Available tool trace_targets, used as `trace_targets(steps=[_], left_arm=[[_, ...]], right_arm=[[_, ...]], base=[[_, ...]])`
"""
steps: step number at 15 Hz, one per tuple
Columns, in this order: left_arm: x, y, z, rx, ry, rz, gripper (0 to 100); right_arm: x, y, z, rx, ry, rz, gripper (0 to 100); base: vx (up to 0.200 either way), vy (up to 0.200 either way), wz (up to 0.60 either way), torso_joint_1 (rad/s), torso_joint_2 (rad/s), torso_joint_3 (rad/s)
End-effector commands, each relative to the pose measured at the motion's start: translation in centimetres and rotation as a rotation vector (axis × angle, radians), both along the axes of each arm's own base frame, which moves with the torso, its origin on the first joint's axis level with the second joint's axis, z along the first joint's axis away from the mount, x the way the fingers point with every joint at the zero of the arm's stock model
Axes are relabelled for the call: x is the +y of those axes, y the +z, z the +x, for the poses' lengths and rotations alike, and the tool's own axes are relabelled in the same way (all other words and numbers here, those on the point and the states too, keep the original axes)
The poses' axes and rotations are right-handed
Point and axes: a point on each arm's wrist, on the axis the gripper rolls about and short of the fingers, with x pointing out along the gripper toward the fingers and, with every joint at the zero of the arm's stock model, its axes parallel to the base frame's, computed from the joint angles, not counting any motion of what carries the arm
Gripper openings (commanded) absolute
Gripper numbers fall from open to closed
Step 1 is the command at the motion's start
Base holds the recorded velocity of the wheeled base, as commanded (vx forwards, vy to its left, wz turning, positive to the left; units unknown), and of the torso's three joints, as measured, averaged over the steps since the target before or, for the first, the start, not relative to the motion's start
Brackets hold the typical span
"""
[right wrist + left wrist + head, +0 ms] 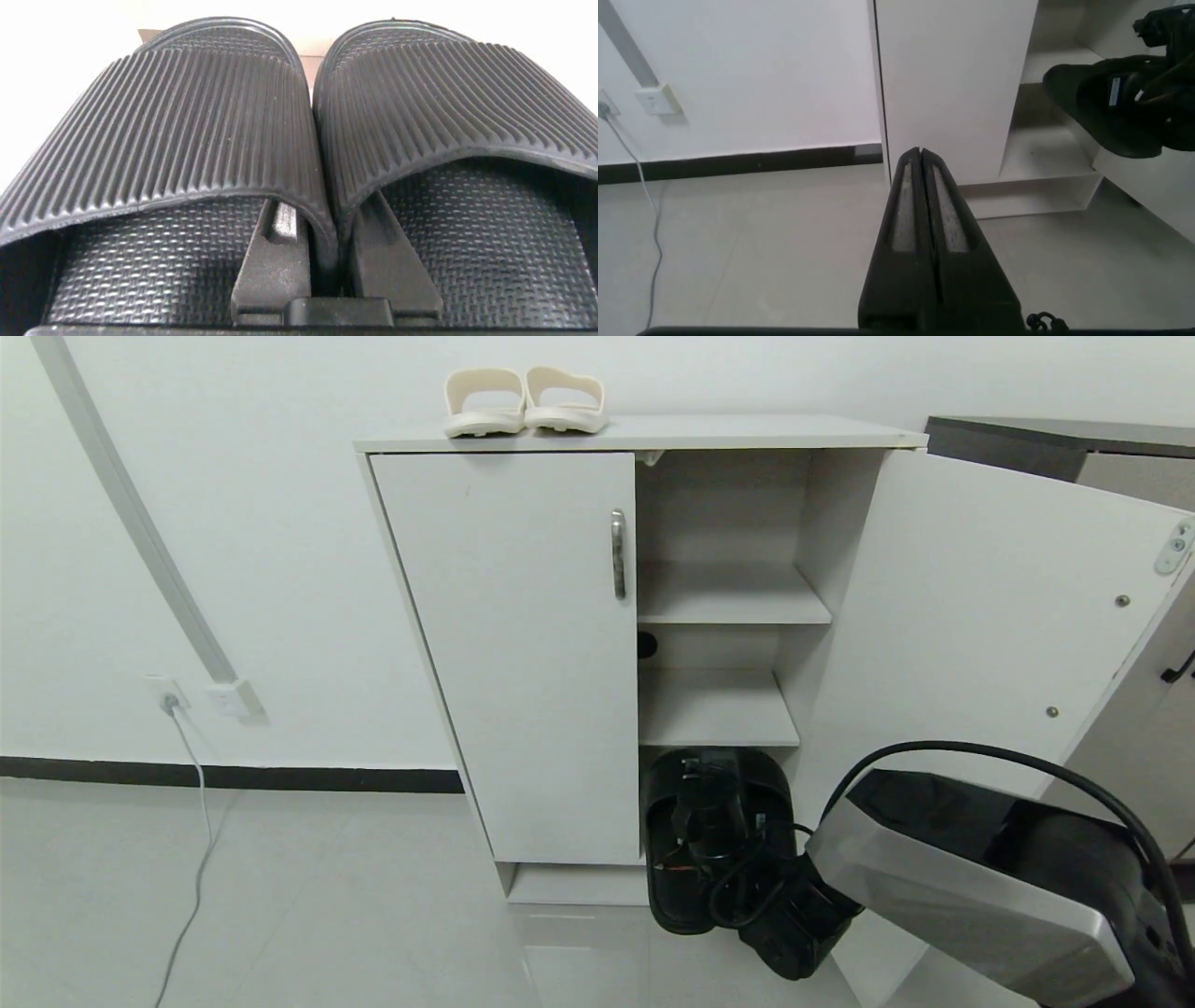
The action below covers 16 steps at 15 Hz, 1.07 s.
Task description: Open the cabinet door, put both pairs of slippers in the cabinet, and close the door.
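Up close, right gripper (pixel 327 238) clamping black slippers (pixel 187 121) by inner walls; head view showing pair sitting at cabinet (pixel 523 663) bottom opening; left gripper (pixel 920 177) pressing fingers together, holding nothing

A: Bright, even room light. Soft shade sits inside the cabinet (pixel 728 504), deepest at its bottom.

B: The glossy floor (pixel 327 915) mirrors the cabinet's foot. Head view bows toward its edges, and behind the black slippers (pixel 187 121) everything glares white.
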Motion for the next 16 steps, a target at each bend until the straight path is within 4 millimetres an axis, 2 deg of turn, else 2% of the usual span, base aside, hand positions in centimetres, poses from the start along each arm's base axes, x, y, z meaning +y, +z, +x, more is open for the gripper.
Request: trace_targets(steps=[1,9,16], left_arm=[[0.0,0.0,0.01,0.002,0.0,0.001,0],[0.0,-0.01,0.01,0.004,0.0,-0.006,0],[0.0,0.0,0.06,0.01,-0.002,-0.013,0]], right_arm=[[-0.91,-0.67,0.77,0.007,-0.04,-0.014,0],[-1.47,-0.61,1.27,0.006,-0.045,-0.004,0],[-1.38,-0.41,1.31,-0.002,0.021,0.037,0]], base=[[0.0,0.0,0.0,0.0,0.0,0.0],[0.0,0.0,0.0,0.0,0.0,0.0],[0.0,0.0,0.0,0.004,0.0,-0.167]])
